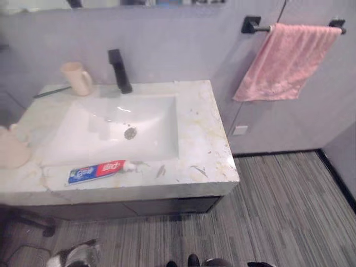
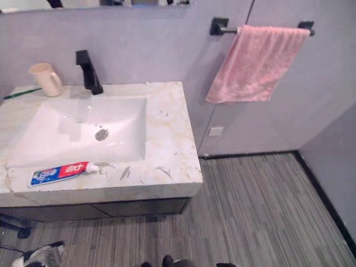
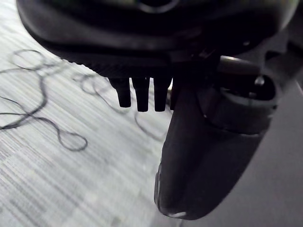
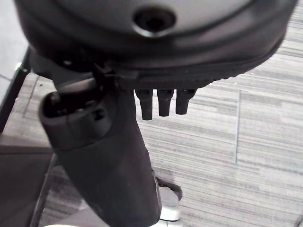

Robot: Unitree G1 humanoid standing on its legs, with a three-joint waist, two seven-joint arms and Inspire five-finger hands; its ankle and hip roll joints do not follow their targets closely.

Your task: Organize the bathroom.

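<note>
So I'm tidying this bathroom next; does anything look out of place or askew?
The toothpaste tube lies loose on the counter's front edge, not in the cup. The pink towel hangs bunched and slanted on its bar.

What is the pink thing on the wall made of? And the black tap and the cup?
The pink towel looks like soft, fuzzy terry cloth, draping in folds. The tap looks like matte black metal, though it could be coated. The cup seems smooth plastic or ceramic in pale beige; I can't tell which.
</note>
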